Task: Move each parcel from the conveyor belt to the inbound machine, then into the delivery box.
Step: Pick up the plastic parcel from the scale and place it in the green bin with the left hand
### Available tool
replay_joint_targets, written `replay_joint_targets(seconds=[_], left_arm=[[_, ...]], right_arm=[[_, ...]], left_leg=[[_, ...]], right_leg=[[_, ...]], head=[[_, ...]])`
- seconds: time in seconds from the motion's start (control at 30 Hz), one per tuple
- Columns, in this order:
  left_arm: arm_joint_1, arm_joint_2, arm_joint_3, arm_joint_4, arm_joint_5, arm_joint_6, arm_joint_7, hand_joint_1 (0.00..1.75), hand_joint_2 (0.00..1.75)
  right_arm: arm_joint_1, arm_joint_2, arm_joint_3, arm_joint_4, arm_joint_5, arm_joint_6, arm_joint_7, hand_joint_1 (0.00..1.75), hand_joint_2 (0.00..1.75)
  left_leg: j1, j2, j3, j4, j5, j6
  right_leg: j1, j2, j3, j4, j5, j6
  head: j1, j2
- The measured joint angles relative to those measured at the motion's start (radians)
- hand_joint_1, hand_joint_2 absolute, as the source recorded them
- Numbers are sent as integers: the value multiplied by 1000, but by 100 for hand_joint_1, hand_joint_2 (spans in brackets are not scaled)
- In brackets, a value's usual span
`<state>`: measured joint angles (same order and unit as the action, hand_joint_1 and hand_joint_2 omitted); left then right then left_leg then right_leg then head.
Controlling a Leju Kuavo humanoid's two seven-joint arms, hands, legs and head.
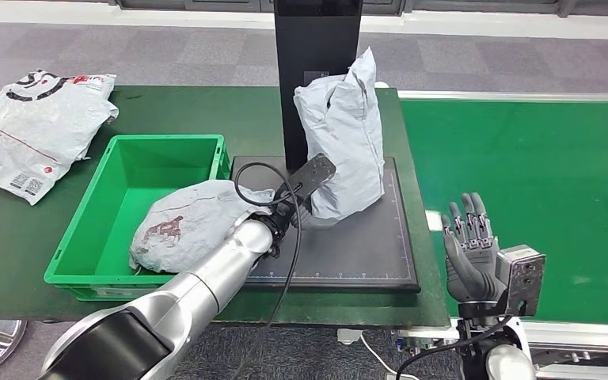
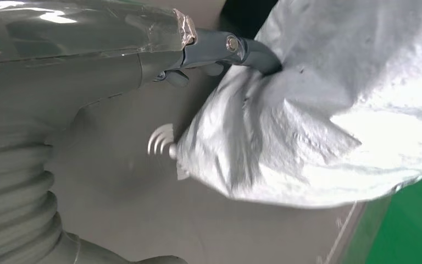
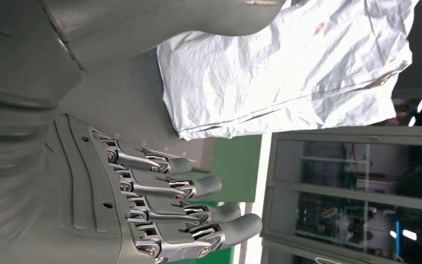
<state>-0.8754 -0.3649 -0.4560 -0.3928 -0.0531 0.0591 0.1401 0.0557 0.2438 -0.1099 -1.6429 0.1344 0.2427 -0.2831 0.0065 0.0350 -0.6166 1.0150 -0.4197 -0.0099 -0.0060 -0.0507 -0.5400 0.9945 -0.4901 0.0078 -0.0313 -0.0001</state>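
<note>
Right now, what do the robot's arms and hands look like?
The left arm is a shiny silver tube with a black cable looping along it. The right hand is grey with dark fingers showing metal links, and a grey ribbed cover sits behind it at the wrist.

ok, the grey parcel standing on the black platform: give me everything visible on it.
The grey parcel is a soft, crinkled plastic mailer bag, light grey with a slight sheen and no label showing. It stands roughly upright on the black platform, leaning back against the black column, its top pinched into a point. The left hand touches its lower side; in the left wrist view a finger presses into the plastic. The right hand is apart from it.
</note>
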Motion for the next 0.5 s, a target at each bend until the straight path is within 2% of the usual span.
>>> replay_joint_targets(seconds=[0.13, 0.33, 0.5], left_arm=[[-9, 0, -85, 0, 100, -4, 47, 0, 175], [-30, -1, -258, -21, 220, 24, 106, 0, 175], [-35, -1, -328, -29, 231, 28, 112, 0, 175]], right_arm=[[6, 0, 0, 3, -17, -7, 5, 0, 175], [36, 0, 0, -3, -28, -23, 11, 0, 175], [47, 0, 0, -7, -28, -23, 12, 0, 175]], left_leg=[[0, 0, 0, 0, 0, 0], [0, 0, 0, 0, 0, 0], [0, 0, 0, 0, 0, 0]], right_leg=[[0, 0, 0, 0, 0, 0], [0, 0, 0, 0, 0, 0], [-1, 0, 0, 0, 0, 0]], head=[[0, 0], [0, 0], [0, 0]])
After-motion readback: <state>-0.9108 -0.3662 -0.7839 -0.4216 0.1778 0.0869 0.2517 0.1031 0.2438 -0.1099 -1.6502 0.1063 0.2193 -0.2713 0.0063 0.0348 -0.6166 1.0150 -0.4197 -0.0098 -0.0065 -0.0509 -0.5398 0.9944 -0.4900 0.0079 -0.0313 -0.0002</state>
